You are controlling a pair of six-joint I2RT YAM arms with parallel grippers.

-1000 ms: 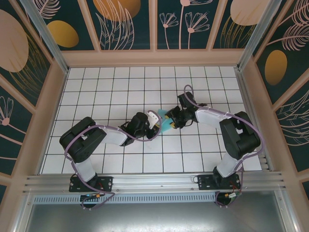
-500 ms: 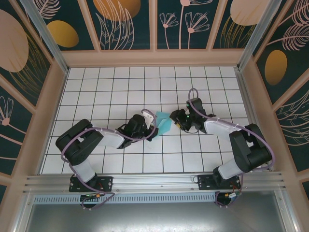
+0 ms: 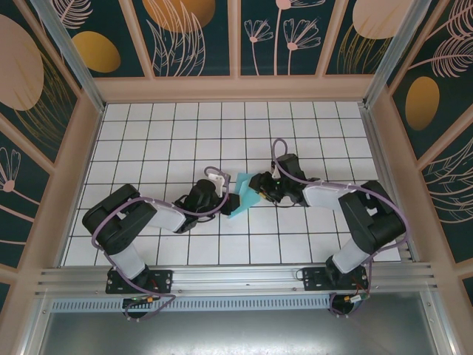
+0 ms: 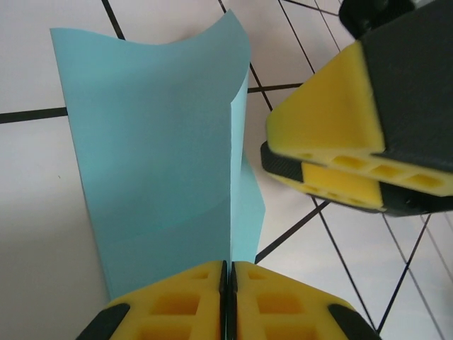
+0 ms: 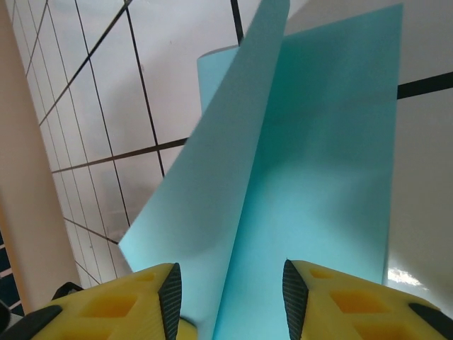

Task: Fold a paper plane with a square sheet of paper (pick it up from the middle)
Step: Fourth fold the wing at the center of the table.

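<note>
Near the middle of the table, a little toward its near edge, the square sheet of paper [image 4: 159,156] stands half folded, its crease running upright and its two flaps splayed apart, the larger one curling at its top corner. I cannot tell whether its lower edge touches the tiles.

The left gripper [image 4: 226,273] is pinched tight on the crease, yellow pads pressed together with only the paper between them. The right gripper [image 5: 226,297] straddles the sheet from the other side, its jaws apart with the fold running down between them, nothing clamped yet.

From where I stand, the worry is alignment. If the right jaws meet off the crease, or catch just one flap, they would likely press in a crooked second fold that spoils the plane's symmetry. The sheet is thin, so any pull between the two arms could tear it or drag it out of the left pinch, which bites only a narrow strip. The two grippers are also just beside each other, so a small misjudged move might bump them.

As for containers, I see none on the tiles.
</note>
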